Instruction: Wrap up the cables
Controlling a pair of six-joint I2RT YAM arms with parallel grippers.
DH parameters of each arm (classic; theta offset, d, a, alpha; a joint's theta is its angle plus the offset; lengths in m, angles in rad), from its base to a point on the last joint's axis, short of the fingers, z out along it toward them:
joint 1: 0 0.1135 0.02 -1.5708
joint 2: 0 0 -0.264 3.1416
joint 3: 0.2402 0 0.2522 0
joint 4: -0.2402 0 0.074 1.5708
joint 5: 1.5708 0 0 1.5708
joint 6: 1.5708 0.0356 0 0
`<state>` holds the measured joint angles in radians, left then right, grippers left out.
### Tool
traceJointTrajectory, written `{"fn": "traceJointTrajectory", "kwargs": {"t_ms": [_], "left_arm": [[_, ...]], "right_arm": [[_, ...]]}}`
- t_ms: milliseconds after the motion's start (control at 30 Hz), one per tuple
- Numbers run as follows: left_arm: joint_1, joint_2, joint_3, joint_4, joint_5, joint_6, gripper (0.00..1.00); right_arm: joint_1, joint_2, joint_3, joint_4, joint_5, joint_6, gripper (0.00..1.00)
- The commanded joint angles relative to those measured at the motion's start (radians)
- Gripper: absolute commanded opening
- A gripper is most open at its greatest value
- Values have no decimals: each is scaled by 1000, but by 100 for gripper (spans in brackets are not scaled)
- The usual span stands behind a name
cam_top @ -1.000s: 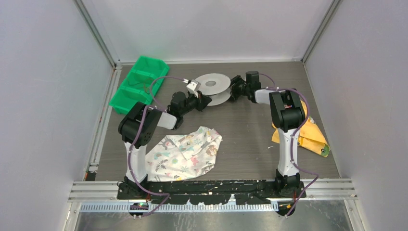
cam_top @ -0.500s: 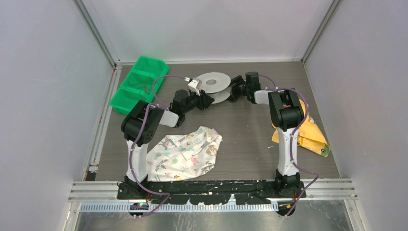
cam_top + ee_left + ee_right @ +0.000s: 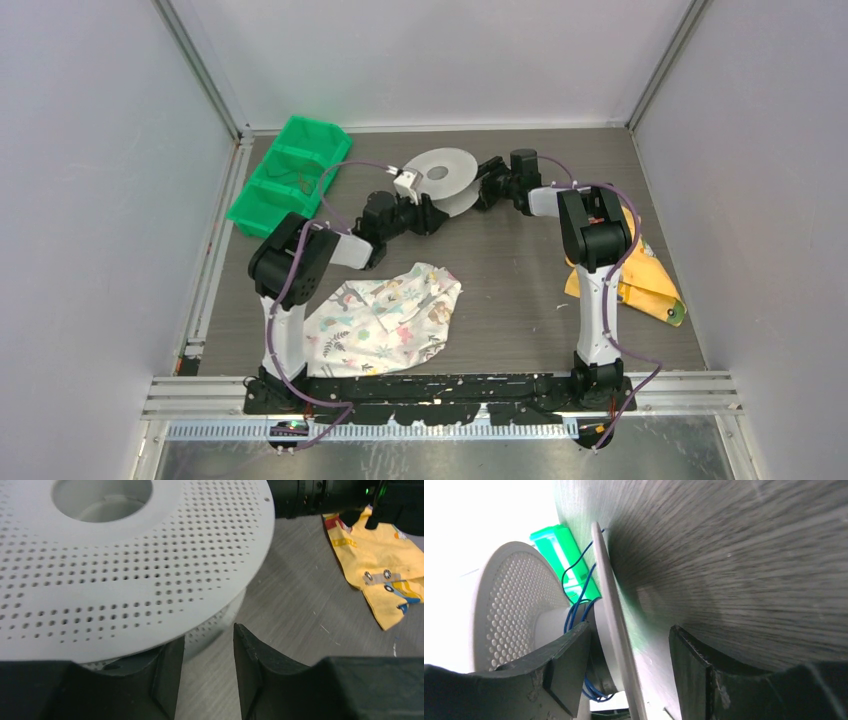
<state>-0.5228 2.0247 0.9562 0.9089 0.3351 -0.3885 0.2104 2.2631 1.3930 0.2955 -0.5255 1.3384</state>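
Observation:
The pale grey two-disc spool stands tilted at the back middle of the table. Thin blue cable lies in loose loops round its hub between the discs. My left gripper is open at the spool's near left rim. In the left wrist view one finger sits under the perforated upper disc and the lower disc's edge and the table show between the jaws. My right gripper is open at the spool's right side. In the right wrist view its jaws straddle the rim of the lower disc, one finger beside the hub.
A green divided bin stands at the back left. A patterned cloth lies near the left arm's base. A yellow printed cloth lies at the right, and it also shows in the left wrist view.
The spool has tipped up, so its top disc faces the camera more. My left gripper has hardly moved, still at the spool's rim. The right arm has hardly moved.

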Motion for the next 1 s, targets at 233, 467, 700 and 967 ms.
{"fn": "traceJointTrajectory", "kwargs": {"t_ms": [233,467,700,967], "left_arm": [[-35,-157,-47,-137,-6,-15,46],[-36,-225,-65,-161,2,-60,47],[-36,-388,-55,-304,-2,-106,47],[-36,-499,-40,-399,-17,-102,48]], "right_arm": [[15,-10,21,101,-35,3,64],[12,-14,20,77,-34,-19,66],[-8,-23,-6,52,-35,-43,73],[-35,-39,-45,53,-34,-56,75]]}}
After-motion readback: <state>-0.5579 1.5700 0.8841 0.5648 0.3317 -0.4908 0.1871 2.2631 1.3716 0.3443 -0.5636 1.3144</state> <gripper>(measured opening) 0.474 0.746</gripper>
